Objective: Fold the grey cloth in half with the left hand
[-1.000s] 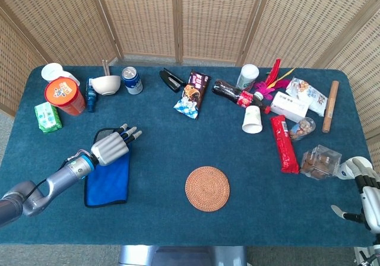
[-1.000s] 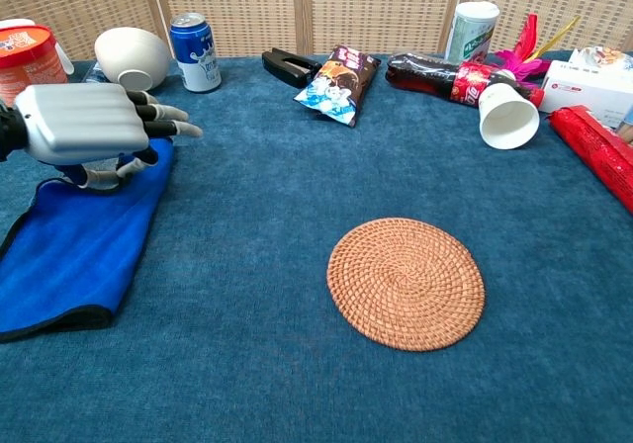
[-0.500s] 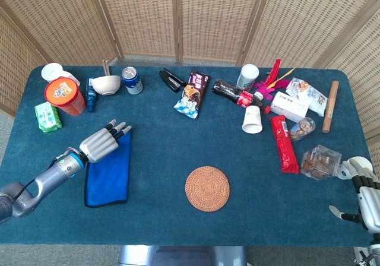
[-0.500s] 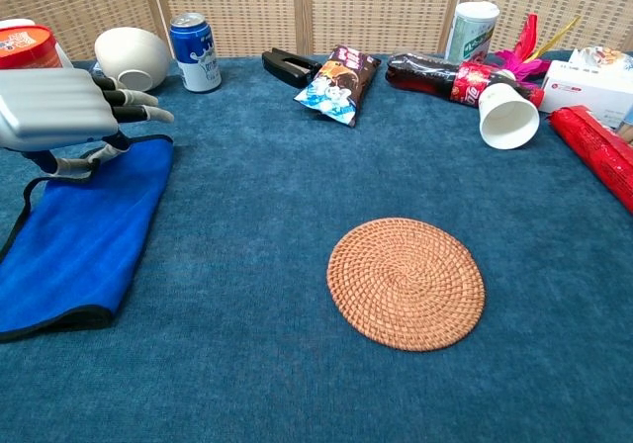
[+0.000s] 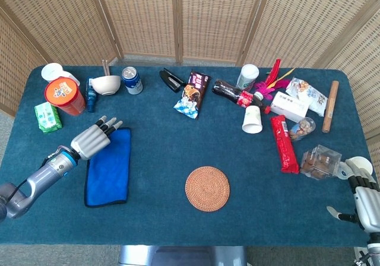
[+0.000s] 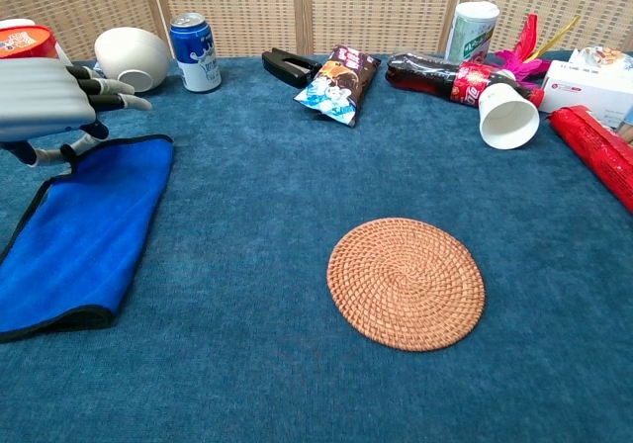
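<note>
The cloth (image 5: pixel 108 168) (image 6: pixel 79 230) is blue with a dark border and lies mostly flat on the left side of the blue table, looking doubled over with one edge curling at its near end. My left hand (image 5: pixel 92 138) (image 6: pixel 49 102) hovers just past the cloth's far left corner with its other fingers stretched out and apart, pinching that corner between thumb and finger. At the table's near right corner my right hand (image 5: pixel 362 193) hovers open and empty, seen only in the head view.
A round woven coaster (image 5: pixel 207 188) (image 6: pixel 406 282) lies mid-table. Behind the cloth stand a white bowl (image 6: pixel 132 57), a blue can (image 6: pixel 194 38) and an orange tub (image 5: pixel 64 95). A snack bag (image 6: pixel 336 85), a bottle, cups and packets crowd the far right.
My left hand has drawn back to the left at the cloth's far edge, still holding its corner. The cloth's far left corner is lifted in the hand. The right hand has barely moved.
</note>
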